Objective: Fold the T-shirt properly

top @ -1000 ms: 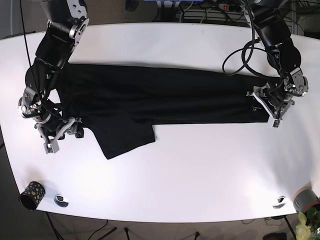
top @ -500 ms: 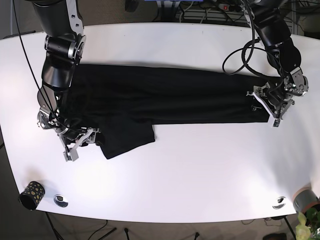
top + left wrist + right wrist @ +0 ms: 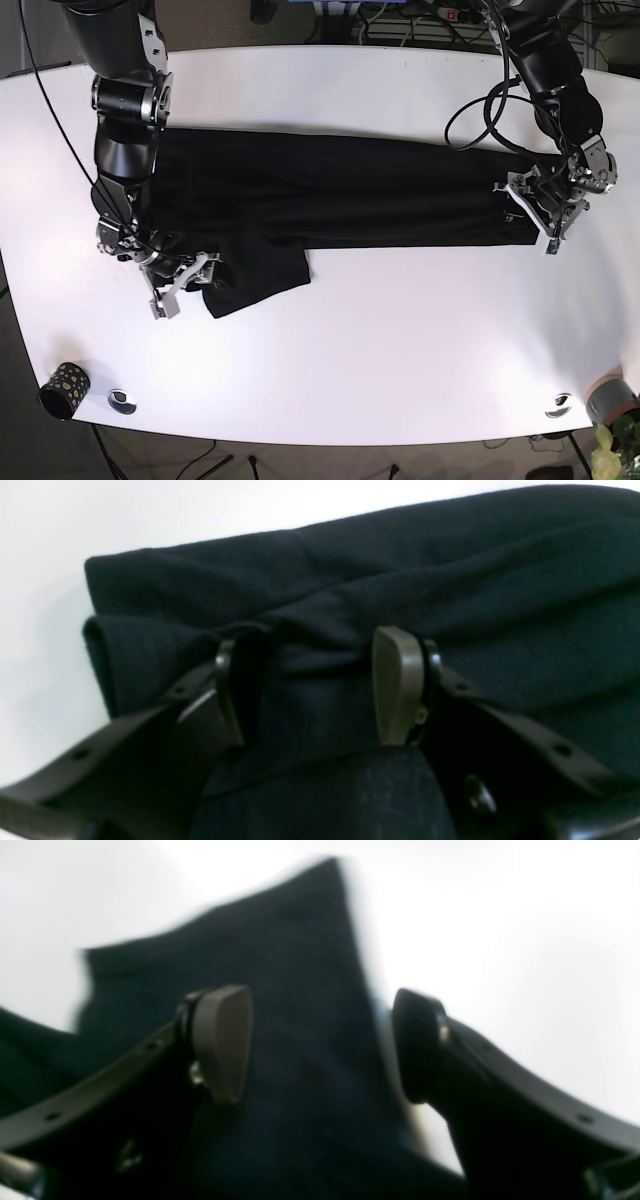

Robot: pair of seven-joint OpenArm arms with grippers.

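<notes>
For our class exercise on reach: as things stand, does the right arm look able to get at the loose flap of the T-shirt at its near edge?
Probably yes. The right gripper is open beside the flap of the T-shirt, and the right wrist view shows the cloth between its fingers, with nothing in the way.

Robot lab — white table, trailing cables.

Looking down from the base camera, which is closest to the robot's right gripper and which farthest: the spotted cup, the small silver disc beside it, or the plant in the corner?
From the right gripper:
1. Silver disc, near table edge, below it.
2. Spotted cup, just beyond, at the table's corner.
3. Plant, far opposite corner.
</notes>
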